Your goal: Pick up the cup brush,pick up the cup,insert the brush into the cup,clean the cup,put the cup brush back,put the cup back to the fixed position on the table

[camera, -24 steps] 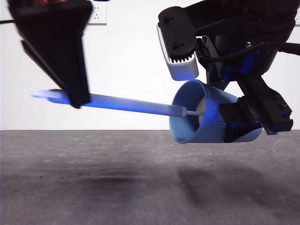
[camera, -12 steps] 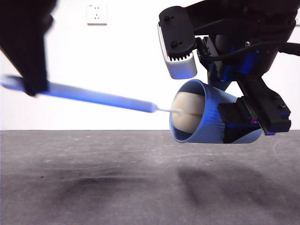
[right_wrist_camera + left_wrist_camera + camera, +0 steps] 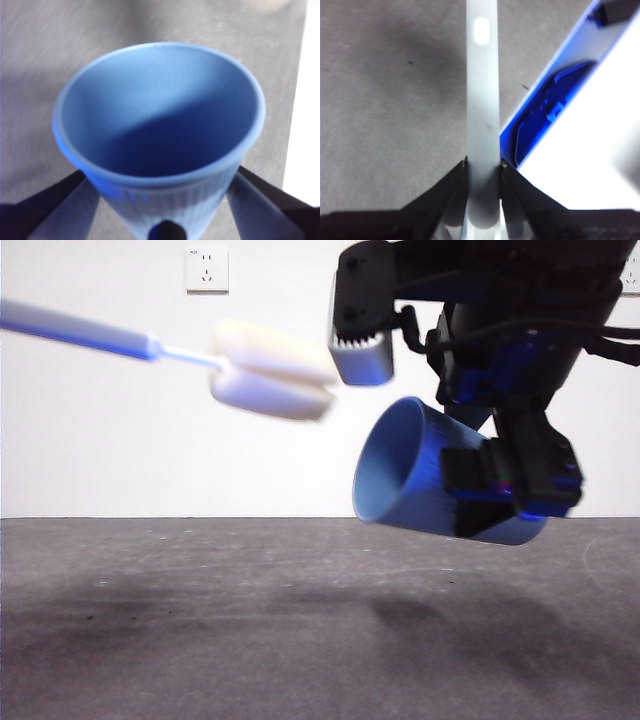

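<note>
The blue ribbed cup (image 3: 400, 472) hangs above the table (image 3: 200, 630) at the right, lying on its side with its mouth facing left. My right gripper (image 3: 505, 490) is shut on its body. In the right wrist view the cup (image 3: 160, 115) is empty between the two jaws of that gripper (image 3: 160, 175). The cup brush is outside the cup, up and to the left, with its cream sponge head (image 3: 270, 370) blurred and its handle (image 3: 75, 325) running off the left edge. My left gripper (image 3: 483, 167) is shut on the grey handle (image 3: 482, 115) and is out of the front view.
A white wall with a socket (image 3: 206, 268) stands behind the table. In the left wrist view a blue-and-white part (image 3: 555, 110) lies beside the handle, over the grey table (image 3: 380, 100). Shadows lie on the table under both arms.
The brush has come out of the cup and moved up and to the left, the left arm leaving the front view. The cup tipped a little and stayed in the right gripper.
</note>
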### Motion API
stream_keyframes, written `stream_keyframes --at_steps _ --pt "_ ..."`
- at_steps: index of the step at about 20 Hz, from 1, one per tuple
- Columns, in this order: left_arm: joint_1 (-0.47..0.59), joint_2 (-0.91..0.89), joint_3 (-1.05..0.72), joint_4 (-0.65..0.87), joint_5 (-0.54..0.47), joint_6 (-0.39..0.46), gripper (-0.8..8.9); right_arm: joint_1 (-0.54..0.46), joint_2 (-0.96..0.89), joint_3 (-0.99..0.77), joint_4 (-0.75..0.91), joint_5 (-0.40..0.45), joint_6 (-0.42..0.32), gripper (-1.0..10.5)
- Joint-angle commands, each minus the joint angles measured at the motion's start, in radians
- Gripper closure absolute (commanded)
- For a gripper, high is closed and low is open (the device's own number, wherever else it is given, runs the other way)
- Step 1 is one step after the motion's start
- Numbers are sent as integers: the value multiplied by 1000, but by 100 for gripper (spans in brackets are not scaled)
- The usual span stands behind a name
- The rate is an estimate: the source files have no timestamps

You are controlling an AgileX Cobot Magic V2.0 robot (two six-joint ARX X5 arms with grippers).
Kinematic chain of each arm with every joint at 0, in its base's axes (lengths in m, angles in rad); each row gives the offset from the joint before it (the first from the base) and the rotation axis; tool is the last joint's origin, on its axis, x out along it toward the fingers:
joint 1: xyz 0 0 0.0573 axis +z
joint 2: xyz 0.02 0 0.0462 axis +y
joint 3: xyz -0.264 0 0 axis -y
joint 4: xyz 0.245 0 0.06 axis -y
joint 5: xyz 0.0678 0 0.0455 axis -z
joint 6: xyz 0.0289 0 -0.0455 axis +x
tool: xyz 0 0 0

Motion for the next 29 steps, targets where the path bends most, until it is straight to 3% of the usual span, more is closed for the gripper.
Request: stream_keyframes --at_steps 1,6,8,11,13,18,29 --pt "-2 -35 -4 -25 -63 -146 822 0 -29 19 13 3 159 963" --pt "-1 -35 -40 124 -246 -391 823 0 -160 72 13 -1 420 963" --pt "7 -16 -109 266 -250 -449 823 0 -231 89 13 -9 530 963" --pt "31 69 -213 481 -243 -512 823 0 -344 94 19 -109 685 963" --pt "54 161 -233 625 -211 -521 822 0 -404 94 19 -145 745 963" --pt "95 335 -233 844 -194 -520 822 0 -465 94 8 -206 780 963" --pt "202 646 -233 1079 -64 -542 822 0 -496 94 -65 -210 831 963"
